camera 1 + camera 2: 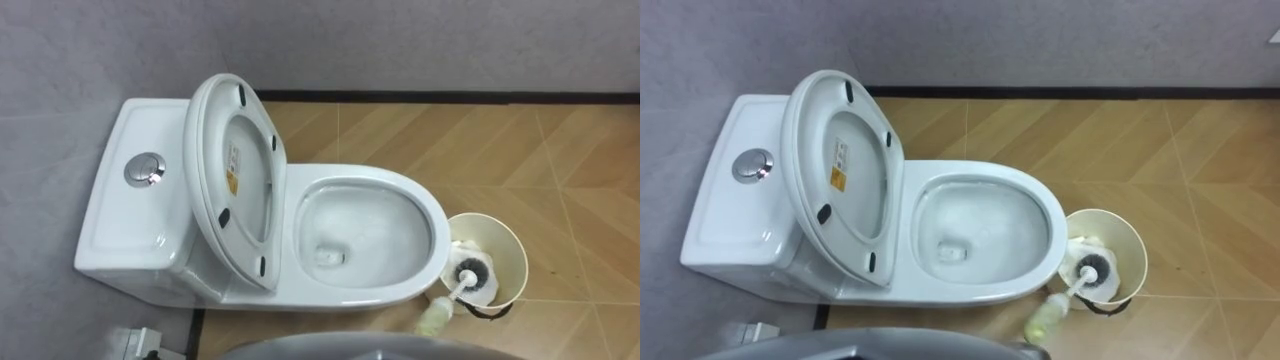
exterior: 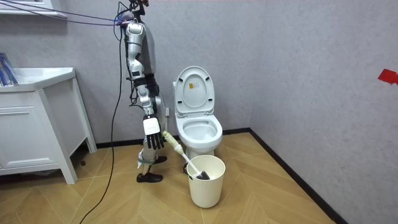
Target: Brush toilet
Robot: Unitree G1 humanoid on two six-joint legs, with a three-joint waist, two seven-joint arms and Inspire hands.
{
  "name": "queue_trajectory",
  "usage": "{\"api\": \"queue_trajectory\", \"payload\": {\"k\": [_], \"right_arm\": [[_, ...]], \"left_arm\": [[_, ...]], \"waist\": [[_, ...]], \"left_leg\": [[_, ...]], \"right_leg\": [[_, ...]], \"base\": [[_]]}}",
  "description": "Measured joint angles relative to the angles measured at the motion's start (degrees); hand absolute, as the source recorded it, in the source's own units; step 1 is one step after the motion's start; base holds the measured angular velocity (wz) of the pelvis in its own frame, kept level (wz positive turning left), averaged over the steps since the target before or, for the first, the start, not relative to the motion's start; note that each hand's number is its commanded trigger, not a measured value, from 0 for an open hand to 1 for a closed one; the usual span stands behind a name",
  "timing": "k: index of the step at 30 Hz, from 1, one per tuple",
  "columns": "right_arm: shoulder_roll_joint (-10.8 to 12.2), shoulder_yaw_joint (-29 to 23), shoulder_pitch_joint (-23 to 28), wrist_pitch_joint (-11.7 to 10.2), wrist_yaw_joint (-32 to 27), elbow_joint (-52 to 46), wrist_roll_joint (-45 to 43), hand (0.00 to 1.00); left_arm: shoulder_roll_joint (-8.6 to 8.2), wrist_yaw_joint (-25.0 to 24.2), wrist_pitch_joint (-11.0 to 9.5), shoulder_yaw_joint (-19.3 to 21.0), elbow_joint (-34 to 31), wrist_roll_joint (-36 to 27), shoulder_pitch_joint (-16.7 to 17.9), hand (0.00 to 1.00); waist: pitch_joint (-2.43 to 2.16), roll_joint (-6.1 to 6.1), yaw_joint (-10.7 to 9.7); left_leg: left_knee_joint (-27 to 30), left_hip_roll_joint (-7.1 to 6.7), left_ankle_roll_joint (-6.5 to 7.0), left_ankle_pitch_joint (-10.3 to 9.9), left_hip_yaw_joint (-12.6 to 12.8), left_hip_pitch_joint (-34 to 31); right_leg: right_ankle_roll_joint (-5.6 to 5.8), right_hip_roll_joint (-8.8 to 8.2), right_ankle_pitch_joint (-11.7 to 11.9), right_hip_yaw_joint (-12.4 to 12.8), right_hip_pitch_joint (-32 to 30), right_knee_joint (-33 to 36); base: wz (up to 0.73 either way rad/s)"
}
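Note:
The white toilet (image 1: pixel 425 205) lies across my view with its tank on the left and its seat and lid (image 1: pixel 235 180) raised. The bowl holds a little water. To the right of the bowl stands a cream bucket (image 1: pixel 507 250). In it leans the toilet brush (image 1: pixel 462 284), dark bristle head down and yellow-green grip (image 1: pixel 436 318) sticking out toward me. In the room view my right hand (image 2: pixel 153 134) hangs open at my side, close to the grip's end (image 2: pixel 166 137) but not holding it. I stand beside the toilet (image 2: pixel 199 134), facing it.
A round chrome flush button (image 1: pixel 145 170) sits on the tank. Grey wall and a black baseboard (image 1: pixel 450 97) run behind the toilet. A white sink cabinet (image 2: pixel 31 124) stands at the room view's left. Wooden floor (image 1: pixel 560 160) spreads beyond the bucket (image 2: pixel 206 183).

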Motion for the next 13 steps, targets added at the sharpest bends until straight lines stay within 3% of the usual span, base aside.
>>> {"api": "queue_trajectory", "payload": {"k": [5,13], "right_arm": [[-0.02,-0.39,-0.14,1.33,2.16,1.30,-0.39,0.00],[0.64,1.37,0.38,5.14,10.62,4.61,-4.51,0.00]], "left_arm": [[-0.05,-0.26,1.12,0.01,-0.01,0.05,-0.17,0.00],[-0.19,-2.03,1.51,0.03,-0.03,0.29,-0.02,0.00]], "waist": [[0.00,-0.13,0.01],[-0.02,-1.14,0.18]], "left_leg": [[-0.16,0.04,0.00,0.00,-0.10,-0.01],[-1.11,-0.01,0.00,0.00,-0.13,0.42]], "right_leg": [[0.02,-0.09,-0.05,-0.06,-0.02,-0.10],[0.10,-0.16,-0.09,0.09,0.01,-0.13]], "base": [[0.00],[0.00]]}}
